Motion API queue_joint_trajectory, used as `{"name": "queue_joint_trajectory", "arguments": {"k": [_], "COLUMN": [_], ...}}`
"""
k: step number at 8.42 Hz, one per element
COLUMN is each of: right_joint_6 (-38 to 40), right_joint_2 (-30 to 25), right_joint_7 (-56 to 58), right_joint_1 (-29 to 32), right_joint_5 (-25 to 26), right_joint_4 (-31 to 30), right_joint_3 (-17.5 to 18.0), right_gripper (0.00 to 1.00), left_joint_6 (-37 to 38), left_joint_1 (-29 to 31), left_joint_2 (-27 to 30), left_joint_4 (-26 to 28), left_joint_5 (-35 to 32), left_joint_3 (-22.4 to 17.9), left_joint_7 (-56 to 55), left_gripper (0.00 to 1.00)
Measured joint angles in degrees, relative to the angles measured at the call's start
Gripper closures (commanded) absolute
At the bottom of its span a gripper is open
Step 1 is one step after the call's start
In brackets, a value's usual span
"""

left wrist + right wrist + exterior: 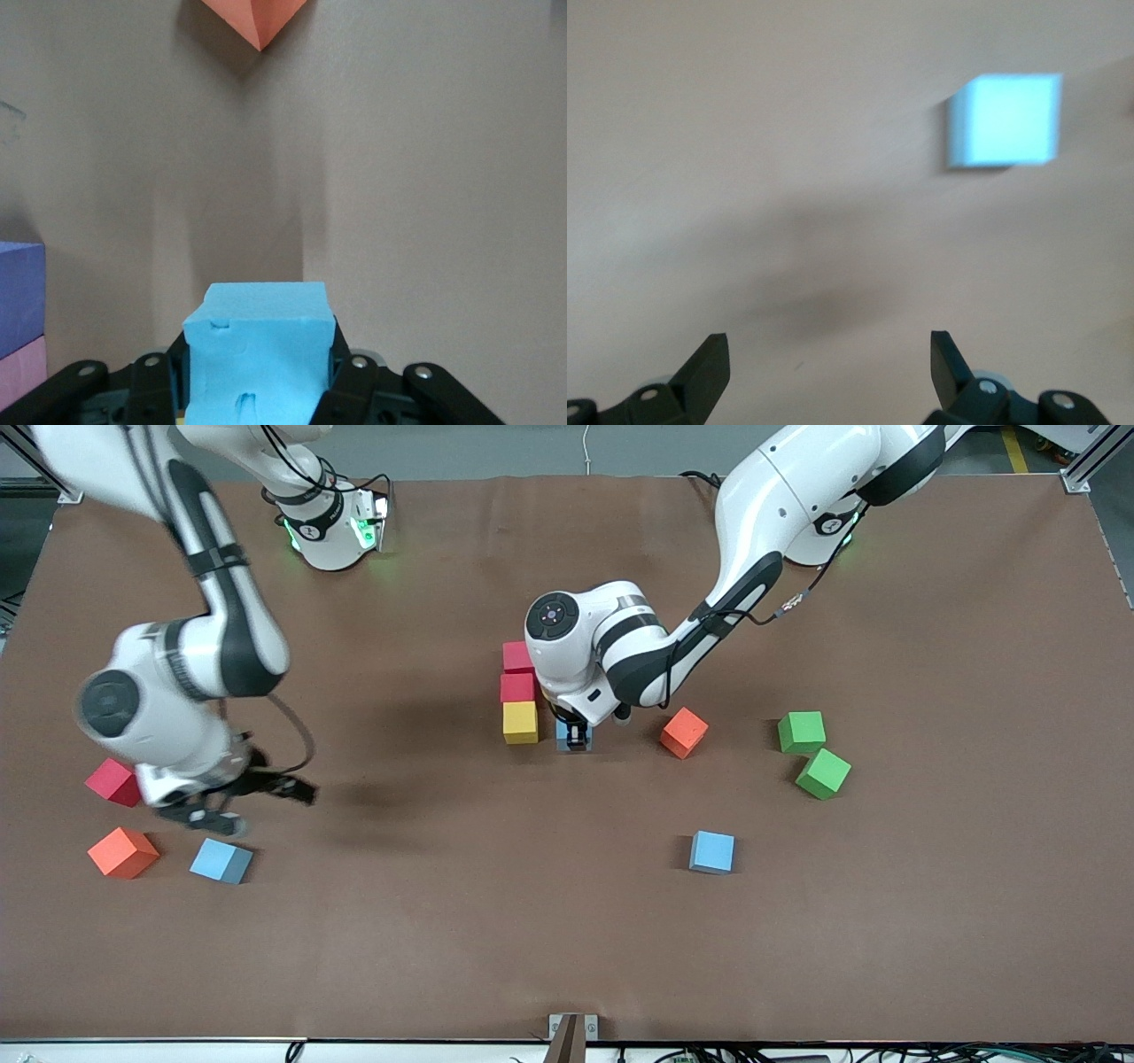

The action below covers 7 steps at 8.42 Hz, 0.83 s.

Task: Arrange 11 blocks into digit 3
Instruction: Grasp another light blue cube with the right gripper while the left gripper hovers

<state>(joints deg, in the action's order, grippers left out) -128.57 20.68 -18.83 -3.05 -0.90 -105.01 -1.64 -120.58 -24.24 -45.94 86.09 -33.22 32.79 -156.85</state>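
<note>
My left gripper [576,735] is shut on a light blue block [259,350], held low beside the yellow block [520,722]. That yellow block ends a short column with two red blocks [517,673] farther from the camera. A purple block [18,288] shows only in the left wrist view, close beside the held block. My right gripper [232,808] hangs open with nothing in it, over the table next to another light blue block [221,861], which also shows in the right wrist view as the blue block [1005,119].
At the right arm's end lie an orange block [123,852] and a red block [113,782]. Toward the left arm's end lie an orange block [683,732], two green blocks [802,732] [823,772] and a light blue block [712,852].
</note>
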Motion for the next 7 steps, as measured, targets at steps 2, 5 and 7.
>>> {"name": "queue_joint_trajectory", "arguments": {"k": [2, 5, 7], "right_joint_6": [-0.65, -0.99, -0.91], "right_joint_2": [9.19, 20.36, 22.90], "right_joint_7": [3.39, 4.54, 4.45], "right_joint_1": [5.59, 8.75, 9.28], "right_joint_5": [0.70, 0.73, 0.73], "right_joint_4": [11.11, 23.21, 25.07], "right_joint_3": [0.08, 0.17, 0.20], "right_gripper": [0.00, 0.00, 0.00], "left_joint_6": [-1.08, -2.58, -2.76], "left_joint_1": [-1.28, -3.33, -4.38], "left_joint_2": [-1.45, -3.00, -3.55], "left_joint_4": [-0.91, -1.04, -1.10], "left_joint_5": [0.02, 0.02, 0.02], "left_joint_3": [-0.46, -0.87, -1.59], "left_joint_7": [-0.11, -0.32, -0.45], "left_gripper": [0.72, 0.72, 0.72]}}
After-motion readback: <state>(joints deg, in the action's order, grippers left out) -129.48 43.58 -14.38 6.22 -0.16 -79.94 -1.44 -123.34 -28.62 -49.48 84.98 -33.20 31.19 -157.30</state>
